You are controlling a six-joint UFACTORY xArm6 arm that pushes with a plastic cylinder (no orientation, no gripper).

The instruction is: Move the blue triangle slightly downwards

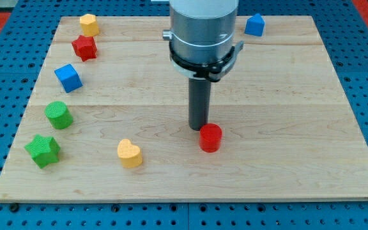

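Observation:
The blue triangle sits near the board's top edge, right of centre. My tip rests on the board near the middle, far below and to the left of the blue triangle. It stands just to the upper left of a red cylinder, close to it or touching it.
Along the left side of the wooden board lie a yellow block, a red star, a blue cube, a green cylinder and a green star. A yellow heart lies at bottom centre-left.

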